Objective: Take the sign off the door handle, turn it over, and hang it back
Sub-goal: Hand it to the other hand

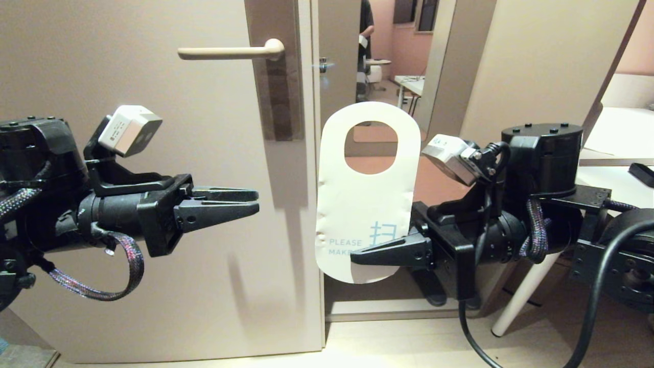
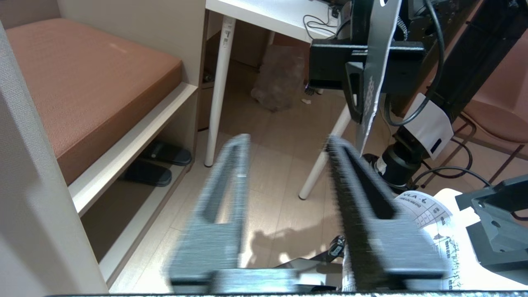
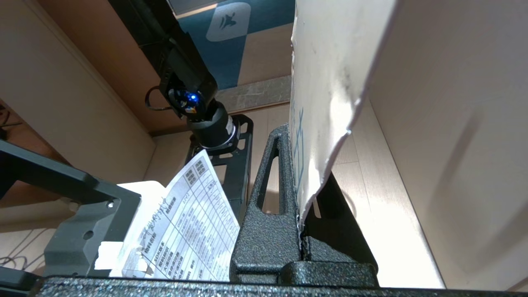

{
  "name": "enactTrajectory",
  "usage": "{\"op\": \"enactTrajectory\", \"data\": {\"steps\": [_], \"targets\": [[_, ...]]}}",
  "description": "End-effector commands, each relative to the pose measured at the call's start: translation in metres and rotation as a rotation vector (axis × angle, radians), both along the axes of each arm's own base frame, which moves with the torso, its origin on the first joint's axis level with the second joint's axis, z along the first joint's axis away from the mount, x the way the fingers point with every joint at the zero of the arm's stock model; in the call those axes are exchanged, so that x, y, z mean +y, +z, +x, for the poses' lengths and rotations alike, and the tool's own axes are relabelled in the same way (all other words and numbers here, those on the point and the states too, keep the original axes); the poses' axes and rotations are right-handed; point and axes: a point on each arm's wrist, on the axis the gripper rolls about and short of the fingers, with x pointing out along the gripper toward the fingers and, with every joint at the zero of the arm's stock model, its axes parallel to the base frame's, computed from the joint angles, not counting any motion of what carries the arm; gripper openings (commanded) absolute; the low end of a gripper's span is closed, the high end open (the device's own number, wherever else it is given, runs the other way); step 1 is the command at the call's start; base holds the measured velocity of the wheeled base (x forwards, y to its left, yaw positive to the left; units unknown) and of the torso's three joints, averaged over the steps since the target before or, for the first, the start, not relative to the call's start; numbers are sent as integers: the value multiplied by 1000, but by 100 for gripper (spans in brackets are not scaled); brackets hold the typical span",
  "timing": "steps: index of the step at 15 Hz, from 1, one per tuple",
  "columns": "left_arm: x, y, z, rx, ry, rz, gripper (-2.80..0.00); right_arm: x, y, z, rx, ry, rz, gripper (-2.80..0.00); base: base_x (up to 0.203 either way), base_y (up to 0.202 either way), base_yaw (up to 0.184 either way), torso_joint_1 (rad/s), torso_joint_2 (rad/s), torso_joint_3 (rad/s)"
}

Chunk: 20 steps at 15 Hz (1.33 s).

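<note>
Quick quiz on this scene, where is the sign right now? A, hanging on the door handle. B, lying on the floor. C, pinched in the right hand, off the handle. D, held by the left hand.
C: the right hand is shut on the sign's lower end, holding it upright, while the handle is bare and the left hand holds nothing.

My two arms are matte black with textured, slotted fingers on the left end effector (image 1: 253, 200) and right end effector (image 1: 357, 258); each wrist carries a small silver-white camera block, braided purple-black cable loops, and screw-topped black joint housings
</note>
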Motion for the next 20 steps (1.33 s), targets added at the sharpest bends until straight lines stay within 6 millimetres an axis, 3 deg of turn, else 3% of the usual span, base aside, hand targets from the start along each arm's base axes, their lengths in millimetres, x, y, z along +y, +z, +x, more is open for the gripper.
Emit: {"op": "enactTrajectory", "data": {"steps": [1, 9, 20], "targets": [[-1, 2, -3, -10, -14, -3, 0, 1, -3, 2, 6, 6, -2, -280, 0, 0, 0, 0, 0, 0], [-30, -4, -15, 20, -132, 1, 0, 13, -6, -3, 7, 46, -6, -280, 0, 0, 0, 0, 0, 0], [-42, -10, -15, 41, -176, 9, 0, 26, -10, -2, -37, 83, -7, -280, 0, 0, 0, 0, 0, 0]]}}
